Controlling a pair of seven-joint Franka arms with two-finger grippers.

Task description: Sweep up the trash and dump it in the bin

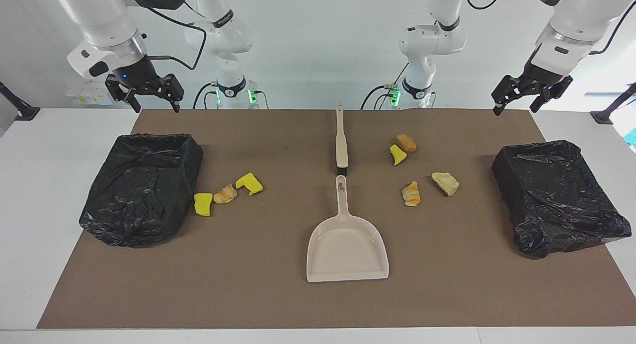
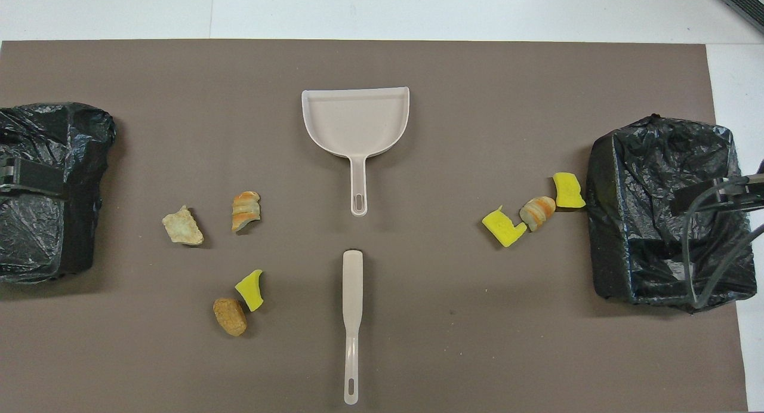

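In the facing view you see the left pincer [image 1: 514, 103] and right pincer [image 1: 154, 100] spread, empty, above the table's [image 1: 30, 150] robot-side edge. Overhead barely shows them. Trash [image 1: 226, 194] lies scattered on the brown mat [image 1: 248, 284] between two black-lined bins [image 1: 141, 187], against a white wall.

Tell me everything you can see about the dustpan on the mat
The dustpan is beige, plastic-looking, one piece: a wide shallow scoop with low side walls and a slim handle ending in a slotted hole. It lies flat and empty mid-mat, handle pointing toward the robots, open lip away from them. The brush lies in line just past its handle, apart. Nothing touches it but the mat.
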